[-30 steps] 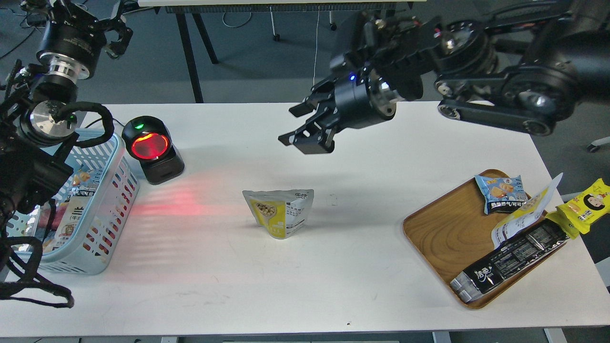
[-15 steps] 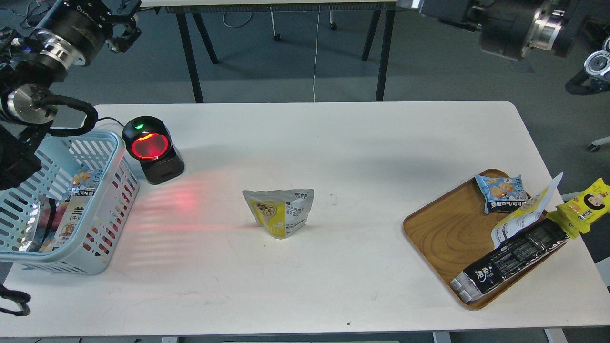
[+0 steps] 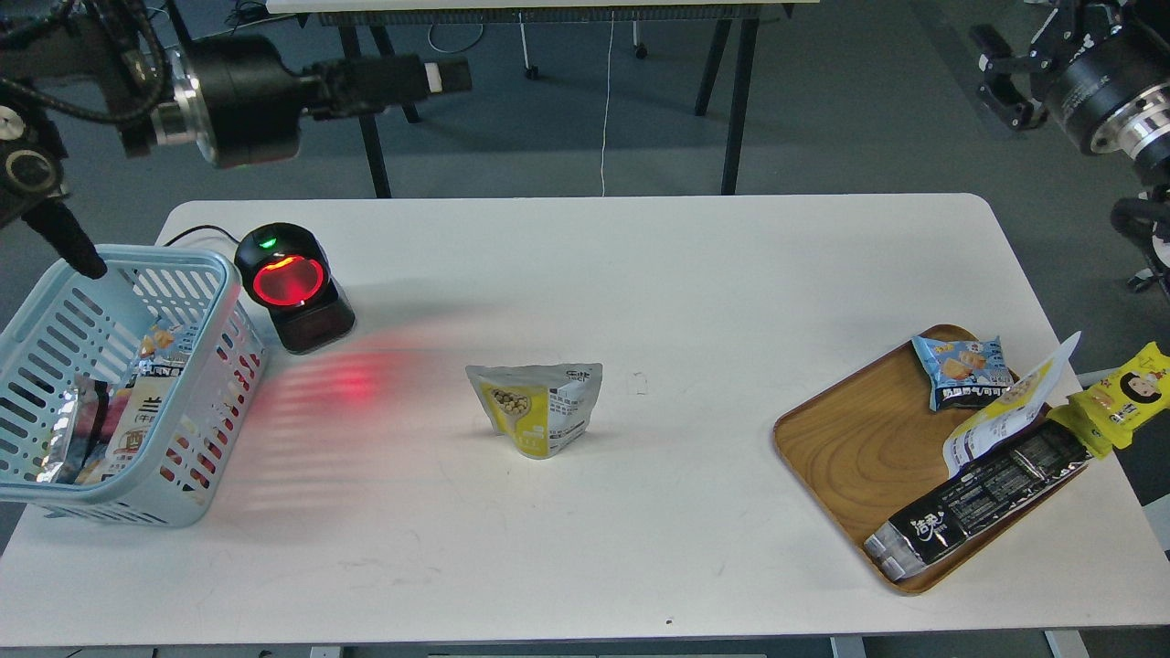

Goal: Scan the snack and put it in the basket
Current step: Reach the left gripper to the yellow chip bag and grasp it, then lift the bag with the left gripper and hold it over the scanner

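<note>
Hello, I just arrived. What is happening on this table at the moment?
Nothing is held right now. The snack stands upright alone at mid-table, not yet in the basket at the left, which already holds other packets. The scanner beside the basket glows red. The left end effector and right end effector are both raised beyond the table, away from the pouch.

Yellow-and-silver pouch (image 3: 537, 408), pale blue basket (image 3: 196, 352)

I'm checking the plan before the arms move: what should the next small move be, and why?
Probably bring the left gripper down toward the snack. The pouch stands alone, ungrasped, mid-table; both arms are raised off the table, and the scanner and basket sit on the left side.
</note>
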Tool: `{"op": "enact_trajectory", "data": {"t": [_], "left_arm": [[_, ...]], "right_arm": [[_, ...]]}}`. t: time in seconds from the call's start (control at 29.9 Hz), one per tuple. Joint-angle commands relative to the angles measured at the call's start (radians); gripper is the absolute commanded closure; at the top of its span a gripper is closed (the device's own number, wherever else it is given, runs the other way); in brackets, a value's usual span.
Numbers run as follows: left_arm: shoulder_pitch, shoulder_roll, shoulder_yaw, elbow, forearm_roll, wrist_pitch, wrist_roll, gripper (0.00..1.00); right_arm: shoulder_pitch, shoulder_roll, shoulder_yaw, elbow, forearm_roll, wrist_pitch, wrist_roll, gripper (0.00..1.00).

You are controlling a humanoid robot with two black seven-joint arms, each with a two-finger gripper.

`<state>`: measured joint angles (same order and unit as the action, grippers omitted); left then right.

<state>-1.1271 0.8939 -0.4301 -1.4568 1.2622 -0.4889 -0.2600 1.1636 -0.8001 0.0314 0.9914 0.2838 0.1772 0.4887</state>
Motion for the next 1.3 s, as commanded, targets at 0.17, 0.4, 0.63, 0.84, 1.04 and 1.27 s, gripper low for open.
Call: {"op": "enact_trajectory", "data": {"t": [0.17, 0.4, 0.63, 0.84, 1.04, 1.27], "left_arm": [[0.035, -0.079, 0.005, -0.209, 0.380, 0.000, -0.002, 0.01], [0.110, -0.243, 0.070, -0.209, 0.734, 0.000, -0.007, 0.04], [0.202, -0.276, 0.094, -0.137, 0.919, 0.000, -0.011, 0.07], [0.216, -0.268, 0.094, -0.091, 0.919, 0.000, -0.018, 0.15], [0.217, -0.263, 0.113, -0.079, 0.919, 0.000, -0.047, 0.46], [0.225, -0.276, 0.117, -0.045, 0.919, 0.000, -0.091, 0.59]], "right_arm": [[-0.229, 0.053, 0.194, -0.025, 0.106, 0.013, 0.000, 0.02], [-0.263, 0.056, 0.257, -0.014, 0.106, 0.013, 0.000, 0.02], [-0.259, 0.053, 0.257, -0.013, 0.106, 0.015, 0.000, 0.02], [-0.260, 0.053, 0.271, -0.014, 0.106, 0.021, 0.000, 0.02], [-0.260, 0.052, 0.285, -0.017, 0.104, 0.036, 0.000, 0.02], [-0.262, 0.052, 0.294, -0.019, 0.104, 0.041, 0.000, 0.02]]}}
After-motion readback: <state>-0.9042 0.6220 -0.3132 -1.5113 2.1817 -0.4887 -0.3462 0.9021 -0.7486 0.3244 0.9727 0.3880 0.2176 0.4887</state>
